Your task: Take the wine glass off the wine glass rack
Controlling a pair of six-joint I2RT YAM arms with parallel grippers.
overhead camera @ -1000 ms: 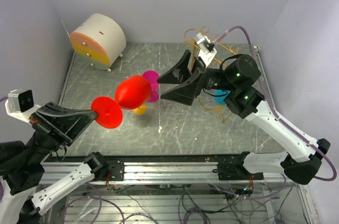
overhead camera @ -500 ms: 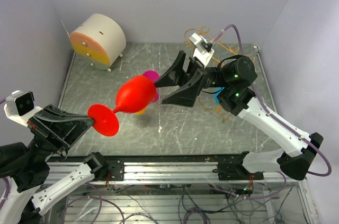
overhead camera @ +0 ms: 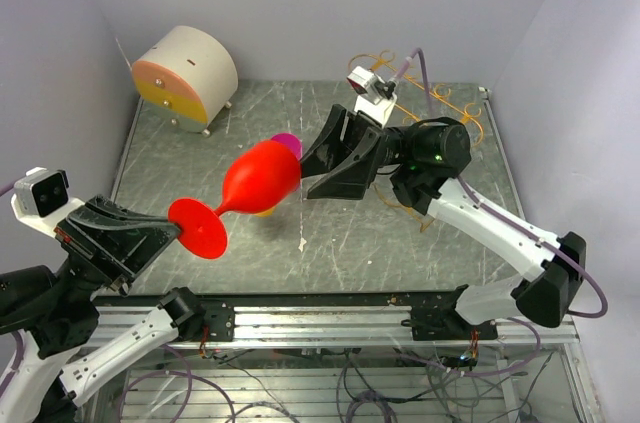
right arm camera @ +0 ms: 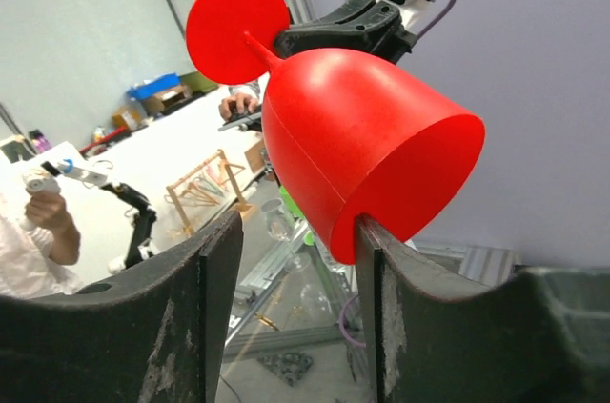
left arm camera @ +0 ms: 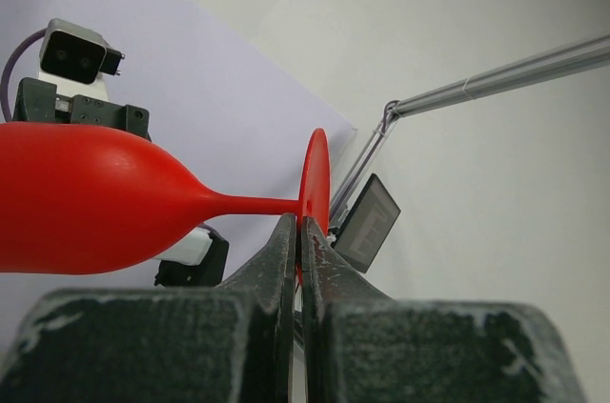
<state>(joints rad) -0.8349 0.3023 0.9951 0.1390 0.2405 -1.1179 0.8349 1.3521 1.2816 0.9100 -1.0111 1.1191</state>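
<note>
Holding glass [overhead camera: 258, 178] by foot, L gripper [overhead camera: 177, 233] clamped, over desk [overhead camera: 400, 243] centre, off rack [overhead camera: 455, 108] at far-right corner. R gripper [overhead camera: 305, 165] spread at bowl rim: prob. best to ease in slow, no knocks.

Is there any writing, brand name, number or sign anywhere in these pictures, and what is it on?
No text can be read in any view.
The red plastic wine glass and the round cream-and-orange drawer box show no lettering.
The blue boxes far off in the right wrist view are too blurred to read.
The dark flat panel in the left wrist view shows no legible marks.
</note>
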